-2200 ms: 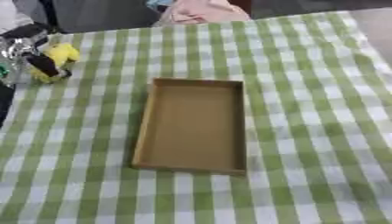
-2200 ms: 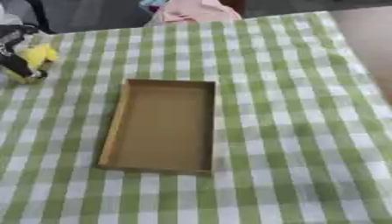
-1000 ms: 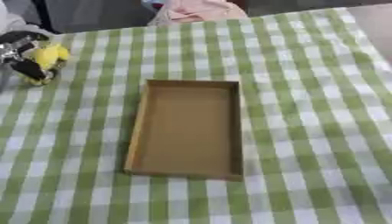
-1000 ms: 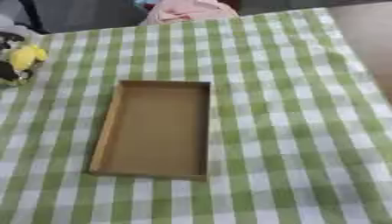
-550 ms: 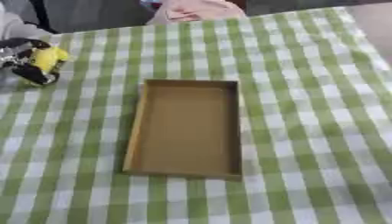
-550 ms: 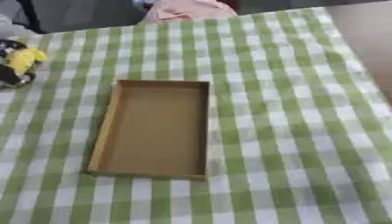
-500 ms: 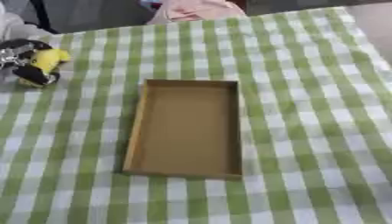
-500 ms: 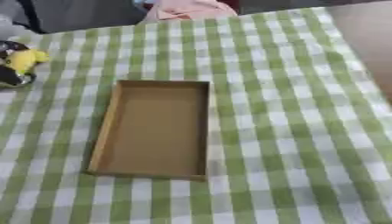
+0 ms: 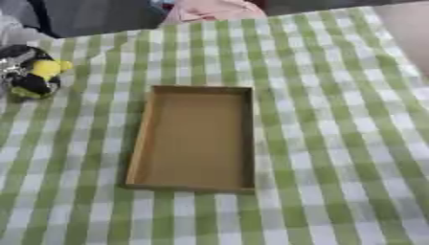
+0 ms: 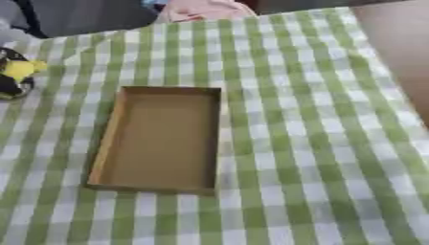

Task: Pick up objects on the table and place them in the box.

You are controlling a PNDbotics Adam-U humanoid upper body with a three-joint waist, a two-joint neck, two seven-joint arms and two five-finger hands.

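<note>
Left hand (image 9: 16,60), fingers curled around a yellow toy (image 9: 42,76), should carry it level over the empty box (image 9: 197,139).

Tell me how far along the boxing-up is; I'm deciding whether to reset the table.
Nothing is in the box yet: its brown floor is bare. In hand: the left hand at the table's far left edge has its fingers curled round a yellow object, well left of the box. Left to do: carry that object over and release it inside. No other loose items show on the checked cloth; the right hand is out of view.
</note>
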